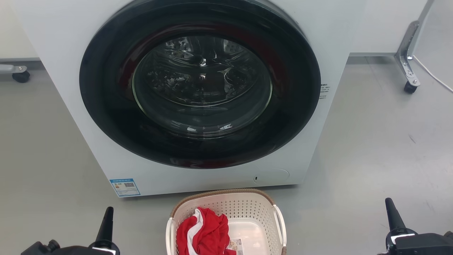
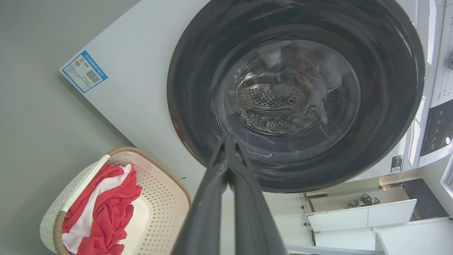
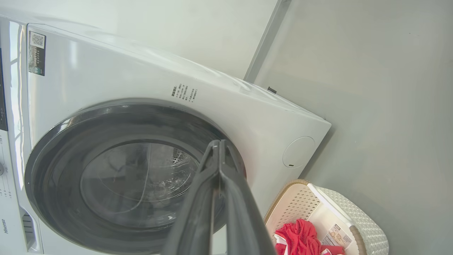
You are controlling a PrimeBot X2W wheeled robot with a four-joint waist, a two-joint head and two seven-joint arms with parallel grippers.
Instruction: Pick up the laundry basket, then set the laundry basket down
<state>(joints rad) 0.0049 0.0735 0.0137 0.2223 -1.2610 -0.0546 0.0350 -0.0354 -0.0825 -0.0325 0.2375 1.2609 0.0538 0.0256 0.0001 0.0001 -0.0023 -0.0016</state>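
Looking down, the head view has the cream-white perforated plastic laundry basket [image 1: 247, 207] with its brown woven-look rim on the grey floor [image 1: 371, 141], just before the white front-loading washing machine [image 1: 56, 53]. The left gripper [image 1: 108, 214] and right gripper [image 1: 391, 209] flank it, well apart.

The left wrist view shows the left gripper [image 2: 228, 140] pinched together and empty, the basket [image 2: 162, 198] off to one side.

The right wrist view shows the right gripper [image 3: 217, 143] likewise.

An uneven two-handed lift would likely tip the basket against the machine.

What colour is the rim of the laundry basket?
The rim is woven-look brown, clearest in the left wrist view.
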